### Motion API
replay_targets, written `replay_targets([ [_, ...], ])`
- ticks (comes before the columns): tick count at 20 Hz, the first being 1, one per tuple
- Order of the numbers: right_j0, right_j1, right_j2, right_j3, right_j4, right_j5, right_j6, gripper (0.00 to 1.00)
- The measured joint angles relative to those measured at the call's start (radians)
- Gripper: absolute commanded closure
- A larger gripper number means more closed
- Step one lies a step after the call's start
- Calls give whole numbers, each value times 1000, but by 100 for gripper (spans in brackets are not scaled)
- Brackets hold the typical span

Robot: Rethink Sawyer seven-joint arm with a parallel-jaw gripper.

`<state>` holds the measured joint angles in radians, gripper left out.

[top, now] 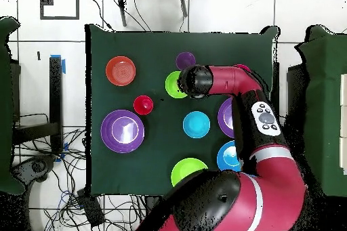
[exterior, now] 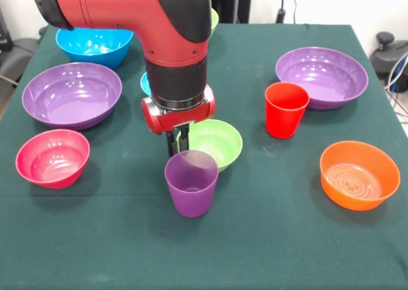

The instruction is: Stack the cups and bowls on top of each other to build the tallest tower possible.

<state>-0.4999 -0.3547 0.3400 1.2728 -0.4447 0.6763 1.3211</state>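
One purple cup (exterior: 191, 183) upright on tabletop (exterior: 268, 239); my fingers (exterior: 180, 139) closed just behind its rim; no readable labels.

Arm (exterior: 159, 29) hides most of small blue bowl (exterior: 145, 83) and far lime green bowl (exterior: 214, 19) in front view. Overhead, it covers part of one purple bowl (top: 225, 116); gripper (exterior: 179, 139) finger spacing unreadable.

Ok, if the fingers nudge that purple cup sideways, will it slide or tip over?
Probably tip sooner than slide. The purple cup stands upright, taller than wide and narrowing to a small base, on the green cloth table, which likely grips it. It looks like thin, see-through plastic, so likely light and a bit flexible at the rim. The gripper sits right behind its rim.
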Motion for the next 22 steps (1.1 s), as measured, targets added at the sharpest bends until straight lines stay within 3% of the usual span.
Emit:
replay_targets([
  [8,-35,-59,1,44,0,83,0,100],
  [22,-67,-125,1,139,0,93,0,100],
])
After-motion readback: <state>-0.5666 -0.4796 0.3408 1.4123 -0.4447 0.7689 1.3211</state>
